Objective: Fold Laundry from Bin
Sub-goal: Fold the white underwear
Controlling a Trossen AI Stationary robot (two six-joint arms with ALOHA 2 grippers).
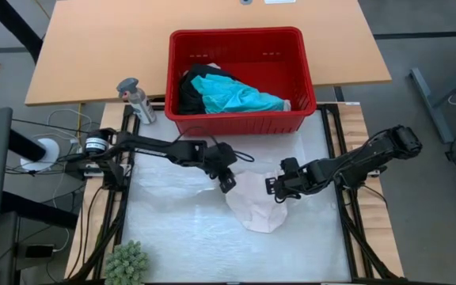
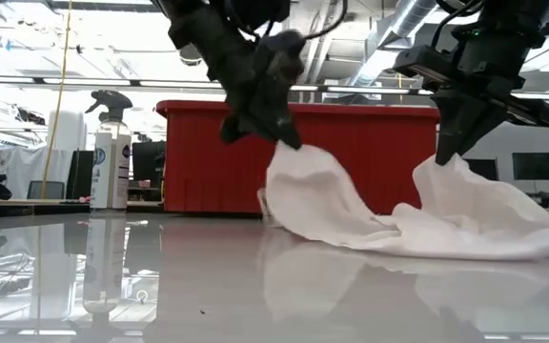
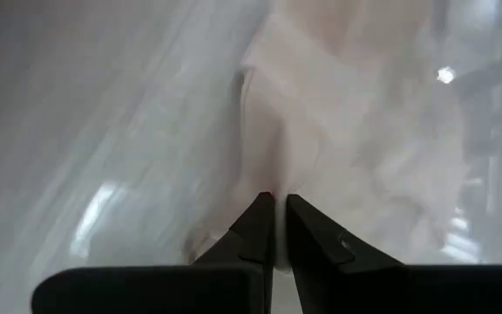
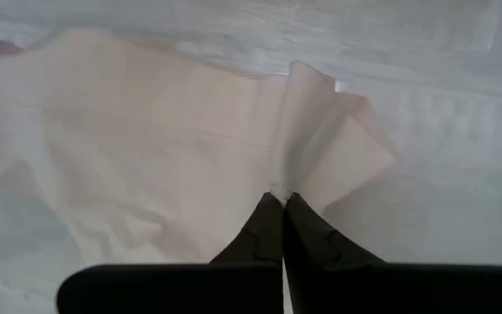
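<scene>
The pale pink-white piece (image 1: pixel 253 207) hung between the left gripper (image 1: pixel 227 184) and right gripper (image 1: pixel 278 191) (each pinched shut on one edge), its length running arm to arm.

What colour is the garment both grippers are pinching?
Pale pink-white garment, plain, no pattern visible; shows best in the right wrist view.

Red slotted plastic bin (image 1: pixel 242 79) at tabletop (image 1: pixel 172 229) rear, turquoise shirt (image 1: pixel 244 98) and black clothing (image 1: pixel 192 91) inside. Pale pink-white cloth piece (image 1: pixel 256 206) lies before bin. Clear plastic spray bottle (image 1: pixel 137 99) stands left of bin.
</scene>
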